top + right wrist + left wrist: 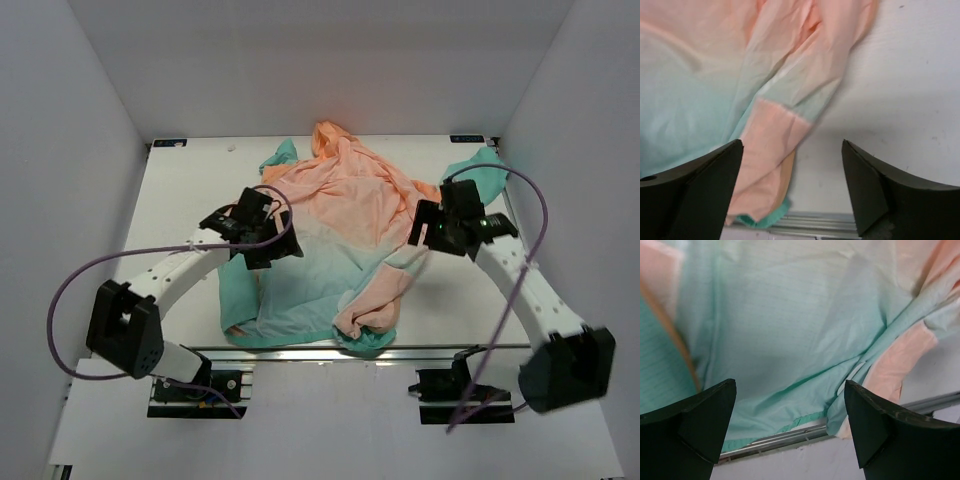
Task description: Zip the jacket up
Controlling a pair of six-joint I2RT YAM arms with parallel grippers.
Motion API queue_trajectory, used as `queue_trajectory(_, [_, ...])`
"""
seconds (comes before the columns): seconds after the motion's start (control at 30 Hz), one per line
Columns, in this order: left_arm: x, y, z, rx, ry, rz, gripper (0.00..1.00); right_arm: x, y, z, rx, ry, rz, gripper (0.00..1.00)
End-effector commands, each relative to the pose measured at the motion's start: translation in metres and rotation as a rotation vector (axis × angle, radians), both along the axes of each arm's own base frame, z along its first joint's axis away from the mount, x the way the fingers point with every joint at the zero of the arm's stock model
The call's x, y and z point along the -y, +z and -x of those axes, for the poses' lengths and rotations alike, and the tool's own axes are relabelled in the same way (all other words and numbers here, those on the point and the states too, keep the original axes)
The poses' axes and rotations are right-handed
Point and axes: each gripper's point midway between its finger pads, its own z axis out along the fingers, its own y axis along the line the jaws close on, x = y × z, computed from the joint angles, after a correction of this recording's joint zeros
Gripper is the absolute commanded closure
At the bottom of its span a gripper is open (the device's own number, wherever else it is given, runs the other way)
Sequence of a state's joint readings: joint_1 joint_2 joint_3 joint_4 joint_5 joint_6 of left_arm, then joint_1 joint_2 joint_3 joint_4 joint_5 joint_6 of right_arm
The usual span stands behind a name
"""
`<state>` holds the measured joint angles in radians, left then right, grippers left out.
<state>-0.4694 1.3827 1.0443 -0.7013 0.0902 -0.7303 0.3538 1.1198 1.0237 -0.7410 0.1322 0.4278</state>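
Note:
The jacket (pixel 340 230) lies crumpled on the white table, peach at the hood and chest and teal toward the near hem. My left gripper (pixel 268 245) hovers open over its left teal part. In the left wrist view the open gripper (pixel 790 432) has teal fabric (pixel 790 330) below it, and an orange zipper strip (pixel 672 337) runs at the far left. My right gripper (pixel 428 230) is open over the jacket's right edge. In the right wrist view the open gripper (pixel 792 192) is above a peach fold (pixel 772 150) and bare table. Neither gripper holds anything.
A metal rail (pixel 300 347) runs along the table's near edge, and the jacket's hem reaches it. It also shows in the left wrist view (pixel 785 438) and the right wrist view (pixel 840 221). White walls (pixel 90 150) enclose the table. Teal sleeve ends (pixel 483 170) lie at the back.

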Motion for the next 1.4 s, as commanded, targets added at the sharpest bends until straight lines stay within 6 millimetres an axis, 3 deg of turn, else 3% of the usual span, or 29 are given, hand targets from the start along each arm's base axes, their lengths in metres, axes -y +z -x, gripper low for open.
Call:
queue_trajectory(0.0, [0.044,0.020,-0.022,0.123,-0.146,0.061,0.02,0.018,-0.005,-0.074,0.062,-0.065,-0.018,0.18])
queue_trajectory(0.07, [0.056,0.004,-0.025,0.108,-0.190,0.012,0.02,0.029,0.000,-0.110,0.092,-0.077,-0.064,0.21])
queue_trajectory(0.1, [0.060,0.002,-0.030,0.111,-0.194,0.006,0.02,0.018,-0.018,-0.126,0.052,-0.028,-0.103,0.24])
queue_trajectory(0.13, [0.067,-0.001,-0.033,0.115,-0.218,0.016,0.02,0.013,-0.004,-0.146,0.084,0.010,-0.107,0.26])
queue_trajectory(0.17, [0.069,-0.008,-0.036,0.105,-0.217,0.012,0.02,0.009,-0.011,-0.154,0.058,0.041,-0.106,0.28])
queue_trajectory(0.2, [0.073,-0.021,-0.041,0.074,-0.218,0.003,0.02,0.006,-0.042,-0.158,-0.044,0.055,-0.105,0.30])
queue_trajectory(0.27, [0.077,-0.034,-0.043,0.039,-0.233,-0.007,0.02,0.013,-0.043,-0.180,-0.057,0.020,-0.059,0.32])
queue_trajectory(0.3, [0.077,-0.048,-0.043,0.006,-0.235,-0.023,0.02,0.024,-0.066,-0.186,-0.110,-0.022,0.003,0.32])
queue_trajectory(0.37, [0.078,-0.058,-0.045,-0.009,-0.241,-0.033,0.02,0.035,-0.075,-0.191,-0.137,-0.054,0.055,0.37])
queue_trajectory(0.4, [0.078,-0.068,-0.044,-0.031,-0.242,-0.046,0.02,0.040,-0.086,-0.192,-0.162,-0.064,0.059,0.55])
queue_trajectory(0.47, [0.078,-0.076,-0.044,-0.047,-0.250,-0.055,0.02,0.042,-0.089,-0.196,-0.156,-0.078,0.048,0.80])
queue_trajectory(0.5, [0.077,-0.080,-0.044,-0.053,-0.252,-0.062,0.02,0.047,-0.087,-0.200,-0.138,-0.099,0.068,1.00])
queue_trajectory(0.53, [0.076,-0.088,-0.043,-0.069,-0.257,-0.075,0.02,0.051,-0.083,-0.206,-0.116,-0.111,0.081,1.00])
queue_trajectory(0.57, [0.076,-0.092,-0.044,-0.076,-0.269,-0.088,0.02,0.057,-0.064,-0.226,-0.050,-0.129,0.108,1.00])
queue_trajectory(0.63, [0.075,-0.097,-0.043,-0.084,-0.274,-0.097,0.02,0.056,-0.060,-0.232,-0.041,-0.122,0.104,1.00])
queue_trajectory(0.67, [0.074,-0.100,-0.044,-0.083,-0.283,-0.103,0.02,0.054,-0.037,-0.248,0.017,-0.116,0.091,1.00])
queue_trajectory(0.77, [0.071,-0.105,-0.045,-0.086,-0.274,-0.126,0.02,0.052,-0.013,-0.265,0.063,-0.099,0.085,1.00])
queue_trajectory(0.87, [0.064,-0.111,-0.044,-0.102,-0.265,-0.161,0.02,0.050,-0.006,-0.274,0.078,-0.033,0.053,1.00])
queue_trajectory(0.9, [0.063,-0.112,-0.043,-0.104,-0.266,-0.169,0.02,0.050,0.007,-0.278,0.094,-0.023,0.054,1.00])
queue_trajectory(0.93, [0.062,-0.111,-0.042,-0.105,-0.272,-0.173,0.02,0.052,0.001,-0.273,0.056,-0.017,0.059,1.00])
queue_trajectory(0.97, [0.063,-0.106,-0.043,-0.102,-0.285,-0.173,0.02,0.054,-0.005,-0.262,0.011,-0.014,0.064,0.82])
queue_trajectory(1.0, [0.065,-0.100,-0.044,-0.087,-0.305,-0.169,0.02,0.058,-0.034,-0.245,-0.061,-0.004,0.078,0.75])
queue_trajectory(1.1, [0.067,-0.057,-0.054,0.057,-0.340,-0.243,0.02,0.066,-0.047,-0.228,-0.048,-0.006,0.005,0.73])
queue_trajectory(1.13, [0.068,-0.042,-0.056,0.108,-0.347,-0.282,0.02,0.066,-0.058,-0.209,-0.089,0.008,-0.075,0.68])
queue_trajectory(1.17, [0.086,-0.012,-0.047,0.189,-0.398,-0.300,0.02,0.074,-0.060,-0.203,-0.095,0.005,-0.122,0.57])
queue_trajectory(1.2, [0.087,0.003,-0.048,0.259,-0.426,-0.373,0.02,0.073,-0.059,-0.201,-0.082,0.021,-0.153,0.51])
queue_trajectory(1.23, [0.107,0.015,-0.029,0.306,-0.503,-0.383,0.02,0.069,-0.062,-0.186,-0.093,0.043,-0.187,0.45])
queue_trajectory(1.3, [0.126,0.039,-0.014,0.388,-0.598,-0.379,0.02,0.068,-0.063,-0.180,-0.068,0.057,-0.184,0.43])
queue_trajectory(1.37, [0.153,0.051,0.014,0.434,-0.724,-0.320,0.02,0.068,-0.066,-0.168,-0.070,0.043,-0.186,0.40])
